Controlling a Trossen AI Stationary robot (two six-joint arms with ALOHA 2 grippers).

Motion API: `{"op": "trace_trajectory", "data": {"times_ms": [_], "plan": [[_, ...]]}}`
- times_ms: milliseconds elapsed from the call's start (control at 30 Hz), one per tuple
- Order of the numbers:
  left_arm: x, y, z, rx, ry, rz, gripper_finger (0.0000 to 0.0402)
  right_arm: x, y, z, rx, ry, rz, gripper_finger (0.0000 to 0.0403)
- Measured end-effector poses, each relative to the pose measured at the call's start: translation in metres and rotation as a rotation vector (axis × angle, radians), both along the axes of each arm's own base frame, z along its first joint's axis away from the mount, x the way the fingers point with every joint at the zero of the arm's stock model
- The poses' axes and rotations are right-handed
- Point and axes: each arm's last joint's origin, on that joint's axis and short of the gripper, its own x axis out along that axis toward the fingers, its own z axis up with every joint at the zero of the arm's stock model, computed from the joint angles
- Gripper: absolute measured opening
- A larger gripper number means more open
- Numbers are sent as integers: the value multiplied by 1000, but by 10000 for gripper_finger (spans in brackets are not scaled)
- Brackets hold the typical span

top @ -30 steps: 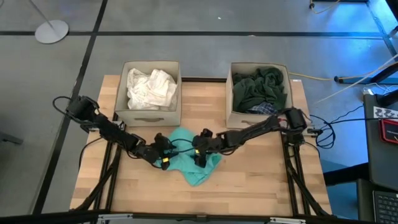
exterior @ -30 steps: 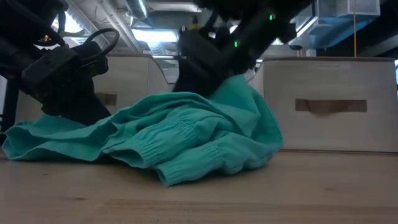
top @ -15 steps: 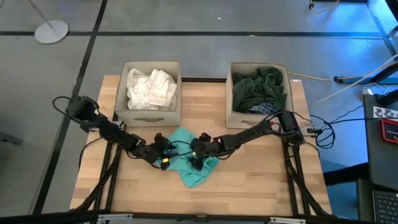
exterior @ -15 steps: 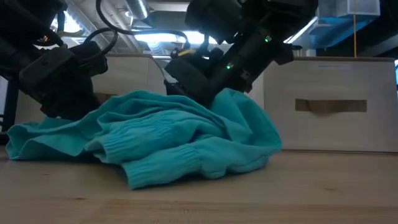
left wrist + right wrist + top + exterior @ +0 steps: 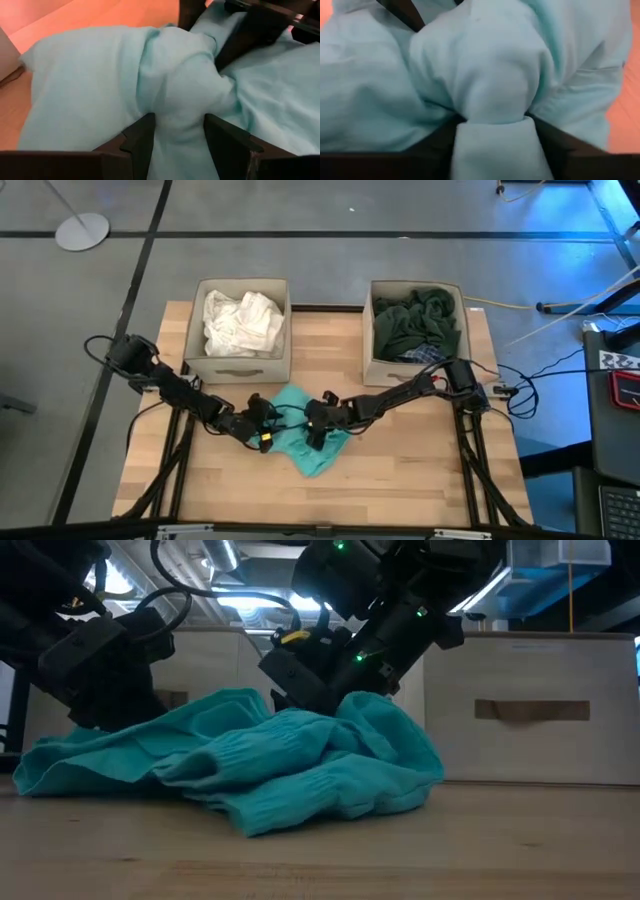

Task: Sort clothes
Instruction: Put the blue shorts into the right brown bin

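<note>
A: From above, where is the teal garment (image 5: pixel 312 443)?
B: Crumpled on the wooden table (image 5: pixel 420 480), near the front of the 2 beige boxes, between both arms. The left gripper (image 5: pixel 264 432) sits at its left edge and the right gripper (image 5: pixel 316 430) on its upper middle. The left box (image 5: pixel 240 362) holds the white clothes (image 5: pixel 240 320); the right box (image 5: pixel 414 365) holds the dark green garment (image 5: pixel 418 320) with a bit of blue plaid shirt (image 5: pixel 424 355) at its front.

A: And level with the table?
B: The teal garment (image 5: pixel 260 765) lies in a low heap on the wood, with a ribbed cuff toward the front. 1 dark gripper presses into its top, another stands at its far end.

A: The left wrist?
B: The left gripper (image 5: pixel 177 135) has a thick fold of teal garment (image 5: pixel 100 85) between its 2 fingers (image 5: pixel 142 137), which stand part open.

A: The right wrist?
B: The right gripper (image 5: pixel 495 132) is closing on a bunched fold of teal garment (image 5: pixel 485 65) between its jaws.
</note>
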Motion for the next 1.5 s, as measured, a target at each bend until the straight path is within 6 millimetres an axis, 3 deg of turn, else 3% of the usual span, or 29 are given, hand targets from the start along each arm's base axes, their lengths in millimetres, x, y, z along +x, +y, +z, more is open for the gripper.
{"op": "trace_trajectory", "data": {"times_ms": [200, 400, 900, 1167, 1500], "plan": [[-2, -5, 1, -10, -3, -29, 166, -1, 2, 1, -8, 6, 36, 42], [-6, -8, 8, -19, -8, -51, 166, -4, 6, 9, -71, 6, 85, 39], [-14, -6, 32, 24, -56, -106, 166, -36, -5, 69, -260, 121, 33, 39], [-15, -4, 31, 28, -37, -98, 166, -48, -8, 118, -287, 11, 38, 39], [-15, -4, 31, 31, -40, -93, 166, -91, -24, 217, -420, -238, -27, 39]]}}
